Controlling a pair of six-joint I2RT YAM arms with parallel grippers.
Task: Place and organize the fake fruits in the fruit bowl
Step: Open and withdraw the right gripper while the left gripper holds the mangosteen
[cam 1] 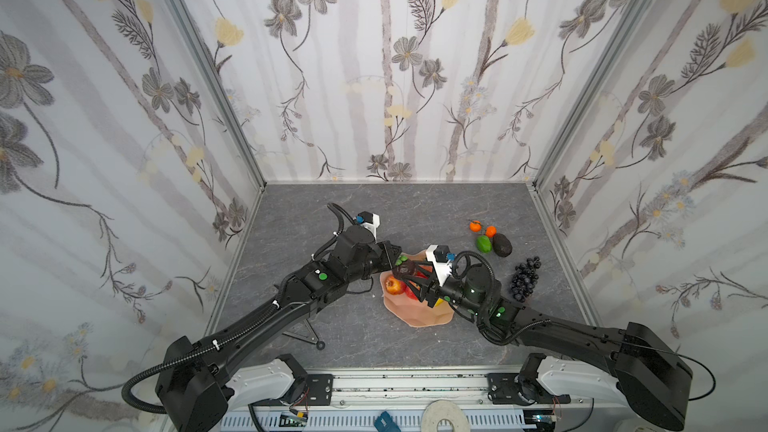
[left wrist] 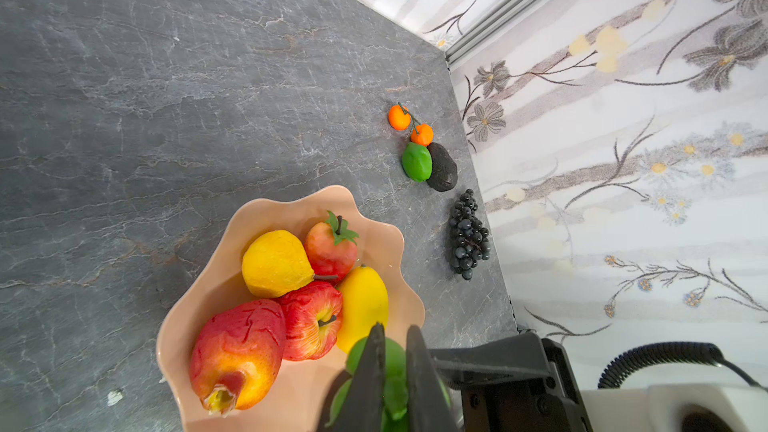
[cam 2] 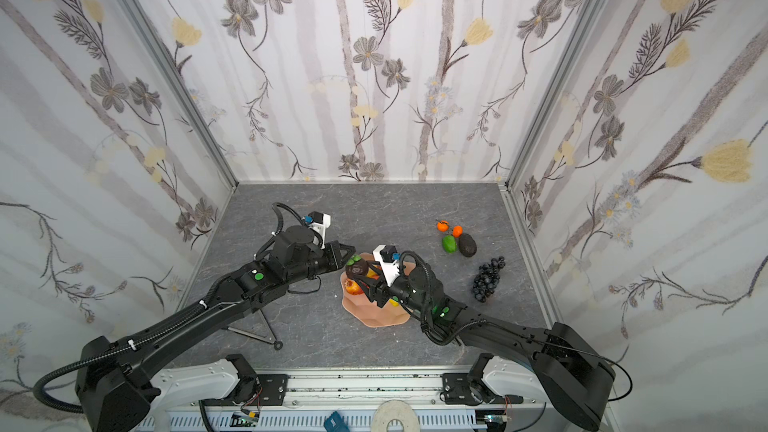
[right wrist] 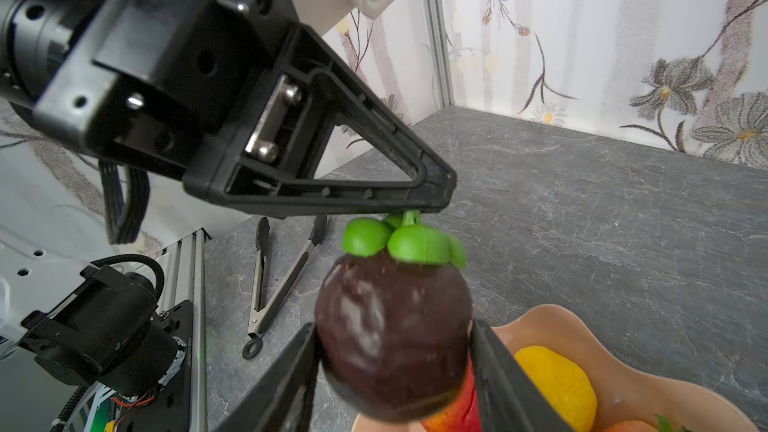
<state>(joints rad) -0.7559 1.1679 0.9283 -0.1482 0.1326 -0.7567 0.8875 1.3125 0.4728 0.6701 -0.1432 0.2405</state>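
Note:
A dark purple fruit (right wrist: 395, 334) with a green leaf cap (left wrist: 392, 361) hangs over the peach fruit bowl (left wrist: 183, 313), seen in both top views (cam 1: 404, 270) (cam 2: 357, 270). My left gripper (right wrist: 432, 199) (left wrist: 392, 332) is shut on its green stem from above. My right gripper (right wrist: 395, 326) (cam 1: 409, 280) is closed on the fruit, both jaws against its sides. In the bowl lie a yellow pear (left wrist: 276, 261), a lemon (left wrist: 363, 301), red apples (left wrist: 311, 322) and a red-yellow fruit (left wrist: 237, 355).
On the table right of the bowl lie two oranges (cam 1: 476, 226), a lime (cam 1: 483, 243), an avocado (cam 1: 502, 245) and a grape bunch (cam 1: 524, 278). Metal tongs (cam 1: 305, 336) lie under the left arm. Enclosure walls surround the table.

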